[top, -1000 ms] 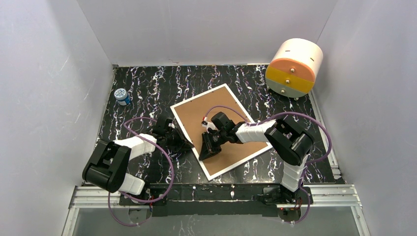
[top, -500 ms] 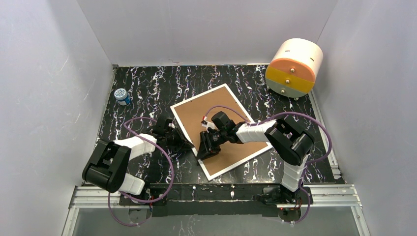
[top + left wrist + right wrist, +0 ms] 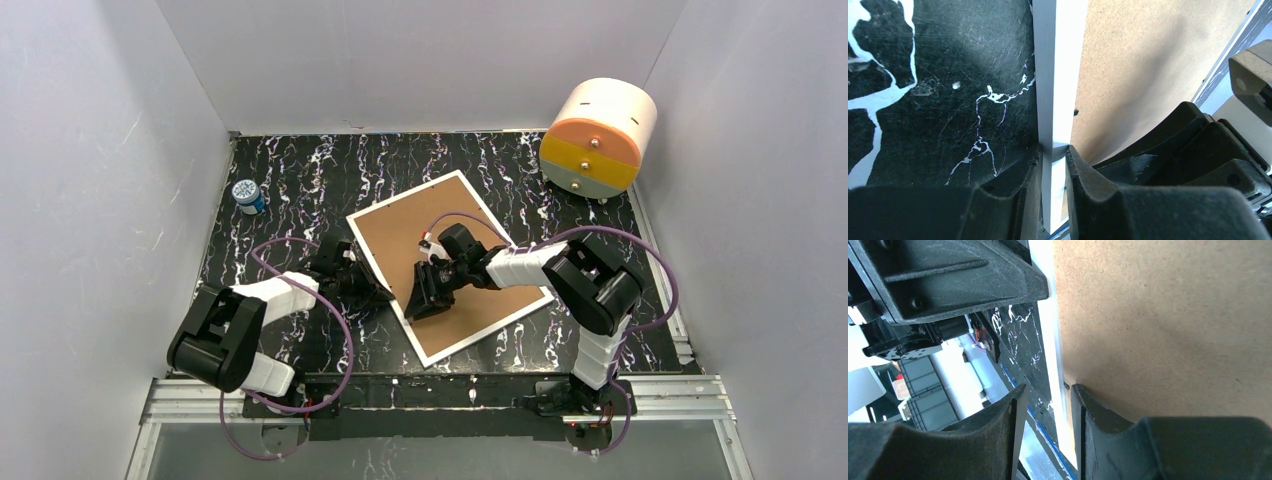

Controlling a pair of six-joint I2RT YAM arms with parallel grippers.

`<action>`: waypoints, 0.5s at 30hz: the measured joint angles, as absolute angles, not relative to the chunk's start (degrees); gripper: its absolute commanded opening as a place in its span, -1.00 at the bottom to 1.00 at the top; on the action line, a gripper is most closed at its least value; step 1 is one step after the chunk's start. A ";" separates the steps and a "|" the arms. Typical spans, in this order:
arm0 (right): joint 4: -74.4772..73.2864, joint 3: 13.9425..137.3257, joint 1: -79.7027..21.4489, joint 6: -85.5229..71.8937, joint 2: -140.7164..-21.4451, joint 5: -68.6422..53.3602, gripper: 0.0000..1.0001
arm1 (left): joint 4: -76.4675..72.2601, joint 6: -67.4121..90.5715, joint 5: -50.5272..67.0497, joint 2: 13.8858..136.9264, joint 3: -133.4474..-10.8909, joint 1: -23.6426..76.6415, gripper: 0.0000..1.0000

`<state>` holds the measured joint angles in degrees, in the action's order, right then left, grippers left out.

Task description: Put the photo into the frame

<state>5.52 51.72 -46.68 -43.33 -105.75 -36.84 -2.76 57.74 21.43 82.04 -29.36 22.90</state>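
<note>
The black, white-veined bench [image 3: 290, 190] is recorded as the largest surface. About mid-bench the frame [image 3: 398, 235] is laid flat with its brown fibreboard back uppermost. It is turned diagonally, one corner toward the far wall and one toward the near edge, and its narrow white rim is seen along the edges. A white-and-orange drum [image 3: 598, 138] is stood at the far right corner, well apart from the frame. The left arm [image 3: 275, 292] is stretched low from the near left toward the frame's left side. The left end effector [image 3: 1054, 150] is seen clamped on that rim — one finger on the bench side, the other finger [image 3: 1083, 172] on the board side, the white strip pinched between them. The right arm [image 3: 520, 265] is bent across the board from the right. The right end effector [image 3: 1048, 390] is held over the near-left part of the frame, close to the same rim, with its jaws parted — white rim and dark bench are seen in the gap, and nothing is gripped. A small blue-and-white jar [image 3: 247, 196] is stood at the far left of the bench, well apart from the rest.
</note>
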 measured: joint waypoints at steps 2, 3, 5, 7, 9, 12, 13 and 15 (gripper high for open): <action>5.52 51.42 -46.06 -43.35 -105.51 -36.80 -0.01 | -2.76 57.67 21.39 82.04 -29.36 22.92 -0.72; 5.54 51.31 -46.00 -43.35 -105.45 -36.67 -0.01 | -2.74 57.67 21.37 82.04 -29.36 22.94 -0.72; 5.58 51.20 -46.00 -43.33 -105.23 -36.36 -0.01 | -2.74 57.67 21.30 82.04 -29.36 22.98 -0.72; 5.50 51.09 -45.98 -43.31 -104.97 -35.99 -0.01 | -2.70 57.67 21.21 82.06 -29.41 23.00 -0.70; 4.97 51.09 -45.93 -43.16 -104.49 -35.31 -0.01 | -2.61 57.60 21.19 82.06 -29.61 23.00 -0.66; 2.92 50.72 -45.10 -42.06 -102.35 -32.42 -0.01 | -1.93 57.12 21.19 82.24 -30.20 23.03 -0.53; 1.63 50.43 -44.60 -41.32 -101.12 -30.85 -0.01 | -1.61 56.90 21.19 82.32 -30.46 23.05 -0.48; -1.04 49.93 -42.11 -39.92 -98.85 -27.92 0.01 | -0.89 56.31 20.78 82.85 -31.24 23.22 -0.40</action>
<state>-1.04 49.93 -42.11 -39.92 -98.85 -27.92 -0.89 56.31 20.78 82.85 -31.24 23.22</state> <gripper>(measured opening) 0.491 0.247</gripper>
